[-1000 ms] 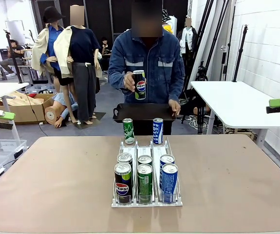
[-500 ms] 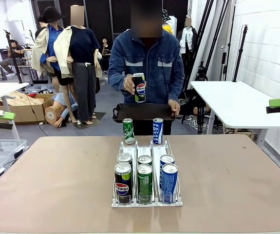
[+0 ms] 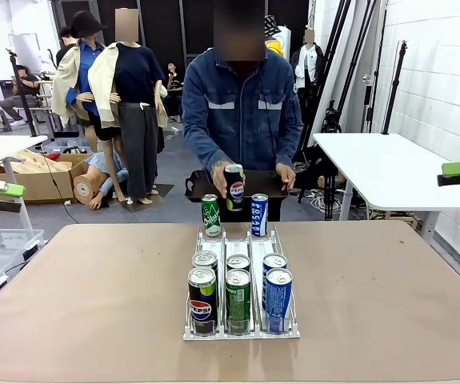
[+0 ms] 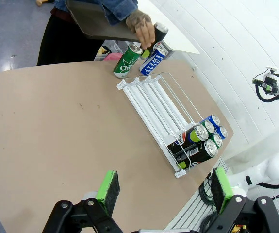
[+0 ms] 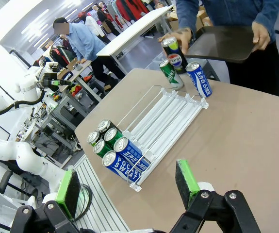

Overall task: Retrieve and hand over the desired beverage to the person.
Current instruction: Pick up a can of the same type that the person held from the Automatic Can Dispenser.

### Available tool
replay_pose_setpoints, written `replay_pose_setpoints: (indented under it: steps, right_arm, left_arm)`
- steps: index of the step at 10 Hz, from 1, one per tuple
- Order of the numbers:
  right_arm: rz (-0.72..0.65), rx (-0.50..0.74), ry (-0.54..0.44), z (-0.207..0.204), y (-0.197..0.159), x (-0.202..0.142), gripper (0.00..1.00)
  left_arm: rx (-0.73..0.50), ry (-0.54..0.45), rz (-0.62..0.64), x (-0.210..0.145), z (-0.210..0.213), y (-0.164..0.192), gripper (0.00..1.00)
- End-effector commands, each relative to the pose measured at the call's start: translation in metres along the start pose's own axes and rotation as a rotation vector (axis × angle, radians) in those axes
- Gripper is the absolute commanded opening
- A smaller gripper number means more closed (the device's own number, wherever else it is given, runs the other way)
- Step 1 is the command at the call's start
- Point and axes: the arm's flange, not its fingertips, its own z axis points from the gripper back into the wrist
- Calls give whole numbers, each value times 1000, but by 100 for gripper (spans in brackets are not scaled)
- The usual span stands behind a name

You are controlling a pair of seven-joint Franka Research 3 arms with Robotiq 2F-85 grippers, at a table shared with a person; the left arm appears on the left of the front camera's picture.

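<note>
Lowered Pepsi can [image 3: 235, 190] in person's hand [image 3: 221, 171] — axis near vertical, top up

Blue grey-striped jacket [image 3: 242, 108], black tray [image 3: 198, 186], green can [image 3: 211, 216], blue can [image 3: 259, 215]

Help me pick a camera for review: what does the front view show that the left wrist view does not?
Front view: the person's jacket front with pale chest stripes, a cardboard box at the left.
Left wrist view: the left gripper close up, jaws open, green pads facing each other.
Both: the person's hand holding a Pepsi can near the far end of the rack, the black tray, a green can and a blue Pocari can standing there, and six cans at the near end.
</note>
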Motion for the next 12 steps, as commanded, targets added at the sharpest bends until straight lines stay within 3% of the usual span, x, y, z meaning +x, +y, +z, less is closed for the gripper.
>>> replay_pose_setpoints:
  steps: [1, 12]
  right_arm:
    - [2, 6, -2, 0, 0, 0, 100]
    - [2, 6, -2, 0, 0, 0, 100]
  left_arm:
    - [-7, -5, -1, -1, 2, 0, 100]
    - [-7, -5, -1, -1, 2, 0, 100]
